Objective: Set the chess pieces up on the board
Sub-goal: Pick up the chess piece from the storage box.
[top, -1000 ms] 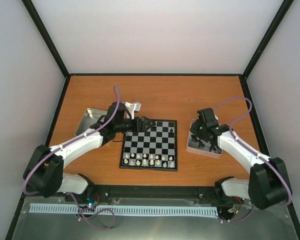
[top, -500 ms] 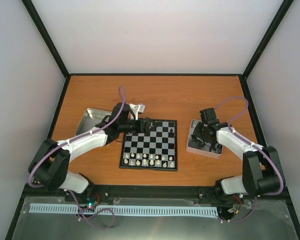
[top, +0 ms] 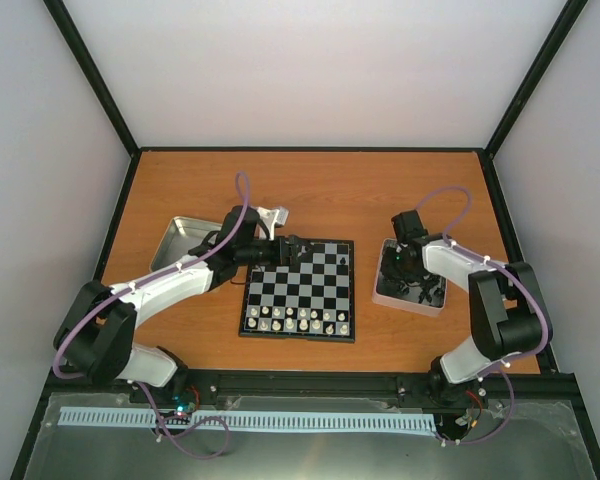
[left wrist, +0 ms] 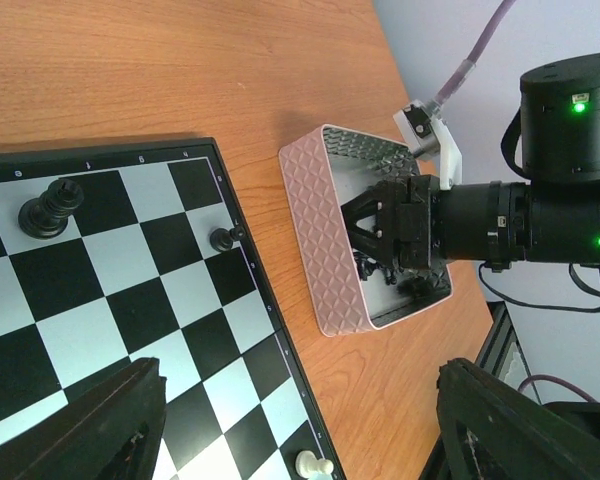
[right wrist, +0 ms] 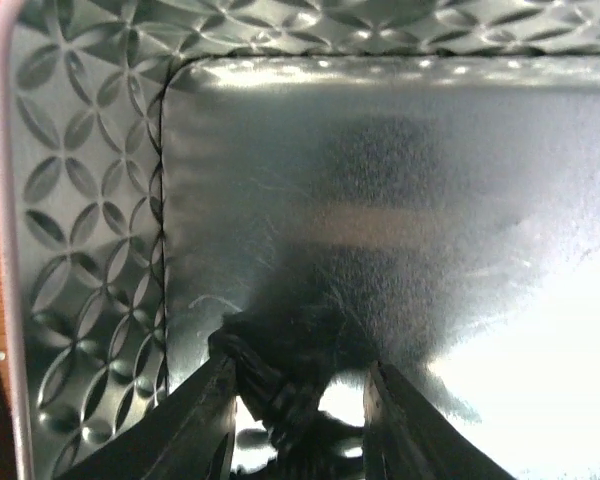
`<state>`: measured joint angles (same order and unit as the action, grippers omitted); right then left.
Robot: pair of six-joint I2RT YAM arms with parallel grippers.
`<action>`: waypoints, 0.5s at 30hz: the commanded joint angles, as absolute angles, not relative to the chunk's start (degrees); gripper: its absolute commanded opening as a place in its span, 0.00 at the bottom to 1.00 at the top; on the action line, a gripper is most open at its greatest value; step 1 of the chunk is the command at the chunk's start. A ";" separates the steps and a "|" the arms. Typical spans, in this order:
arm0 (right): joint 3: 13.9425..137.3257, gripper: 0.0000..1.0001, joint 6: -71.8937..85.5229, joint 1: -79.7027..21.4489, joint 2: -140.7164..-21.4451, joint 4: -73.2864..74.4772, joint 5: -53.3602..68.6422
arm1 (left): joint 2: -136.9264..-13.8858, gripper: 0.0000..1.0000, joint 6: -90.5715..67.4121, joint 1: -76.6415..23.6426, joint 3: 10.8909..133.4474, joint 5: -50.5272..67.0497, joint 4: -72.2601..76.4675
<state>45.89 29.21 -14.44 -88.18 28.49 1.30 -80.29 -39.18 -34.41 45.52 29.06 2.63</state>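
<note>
The board [top: 302, 287] lies mid-table with whitish chess pieces [top: 298, 320] lined up in its two near rows. A few black chess pieces stand at its far side, among them a tall one [left wrist: 50, 208] and a pawn [left wrist: 223, 238]. My left gripper [top: 297, 246] hovers over the board's far-left edge, open and empty [left wrist: 310, 440]. My right gripper [top: 403, 272] reaches down into the pink-rimmed tray [top: 412, 302]. Its jaws [right wrist: 305, 420] stand apart around a black piece [right wrist: 280, 385], which leans on the left finger [right wrist: 200, 420] and clears the right one.
A shallow metal tray [top: 177, 238] sits left of the board under my left arm. More dark pieces lie in the pink-rimmed tray [left wrist: 325, 240], whose embossed wall [right wrist: 80, 200] is close on the left. A whitish pawn [left wrist: 315, 464] stands at the board's corner.
The right gripper's jaws have opened inside the pink-rimmed tray and that arm has folded in closer. The left gripper edged slightly right along the board's far edge.
</note>
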 commanded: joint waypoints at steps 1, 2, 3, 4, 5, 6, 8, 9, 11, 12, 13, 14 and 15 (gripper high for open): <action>48.28 0.35 26.37 -14.33 -90.78 30.22 -0.54 | -78.93 0.75 -37.36 -34.72 47.07 28.24 1.94; 48.58 0.34 26.22 -14.34 -91.05 30.54 -1.08 | -78.88 0.75 -37.35 -34.72 47.09 28.22 1.91; 48.97 0.34 25.96 -14.34 -91.32 30.72 -1.35 | -78.92 0.75 -37.35 -34.72 47.10 28.17 1.91; 49.18 0.34 25.67 -14.35 -91.51 30.89 -1.53 | -78.86 0.75 -37.35 -34.72 47.03 28.20 1.89; 49.51 0.34 25.44 -14.33 -91.76 31.04 -1.94 | -78.92 0.75 -37.34 -34.72 47.00 28.21 1.87; 49.83 0.34 25.34 -14.33 -92.02 31.27 -2.43 | -78.92 0.75 -37.35 -34.67 47.02 28.15 1.86; 50.32 0.34 25.11 -14.37 -92.78 31.46 -2.96 | -78.91 0.75 -37.35 -34.72 46.91 28.11 1.85; 50.50 0.34 25.12 -14.34 -93.19 31.42 -3.06 | -78.88 0.75 -37.35 -34.72 46.84 28.12 1.85; 50.67 0.34 25.24 -14.34 -93.80 31.47 -3.09 | -78.81 0.75 -37.35 -34.72 46.85 27.99 1.80; 50.52 0.33 25.37 -14.34 -93.94 31.33 -3.19 | -78.75 0.75 -37.30 -34.73 46.78 27.91 1.76; 50.32 0.31 25.54 -14.40 -94.00 31.21 -3.34 | -78.71 0.75 -37.29 -34.72 46.72 27.82 1.76; 50.17 0.31 25.80 -14.46 -94.04 31.25 -3.45 | -78.67 0.75 -37.33 -34.67 46.61 27.74 1.76; 50.06 0.30 26.14 -14.52 -94.06 31.51 -3.86 | -78.61 0.75 -37.35 -34.71 46.51 27.69 1.71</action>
